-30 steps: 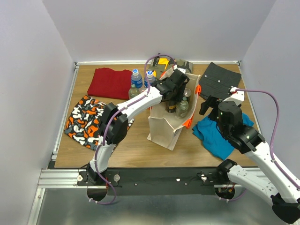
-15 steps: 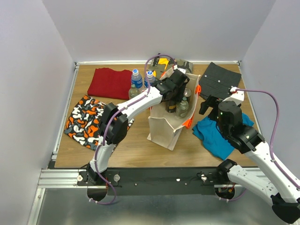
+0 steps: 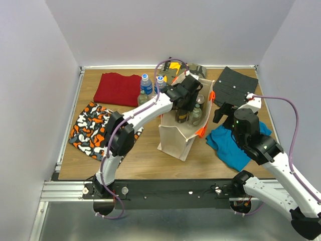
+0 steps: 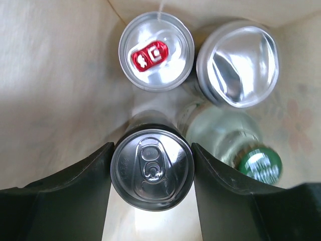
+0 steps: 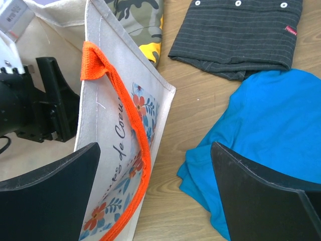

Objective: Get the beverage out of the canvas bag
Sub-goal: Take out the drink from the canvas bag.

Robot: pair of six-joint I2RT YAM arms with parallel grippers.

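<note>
**Canvas bag** [image 3: 176, 138]: we record it upright at mid-table with its mouth open. An orange handle [image 5: 114, 83] runs along its right-hand panel, which carries a floral print and lettering.

**Contents, seen from the left wrist:**
- The beverage can [image 4: 152, 168] stands upright in the bag, with a silver top and a plain tab.
- A red-tab can [image 4: 156, 50] stands beyond it.
- A container with a dented foil lid [image 4: 237, 63] sits beside that.
- A green-capped bottle [image 4: 241, 150] is just beside the beverage can.

**Left gripper** [image 4: 152, 150]: we note it lowered inside the bag. Its fingers [image 4: 75, 196] are about half spread and set against opposite sides of the beverage can, gripping it.

**Right gripper** [image 5: 154, 150]: its jaws are spread wide. It hangs outside the bag's right panel, over the wood between the bag and the blue T-shirt [image 5: 266, 125].

**Also on the wooden table** [image 3: 145, 155]:
- A dark striped shirt [image 5: 241, 35] lies at far right.
- A camouflage garment [image 5: 138, 15] lies behind the bag.
- A red cloth [image 3: 119, 88] lies at far left.
- An orange-black-white patterned cloth [image 3: 90, 129] lies nearer on the left.
- A pair of blue-capped water bottles [image 3: 145, 88] stands just left of the bag's far corner.
</note>
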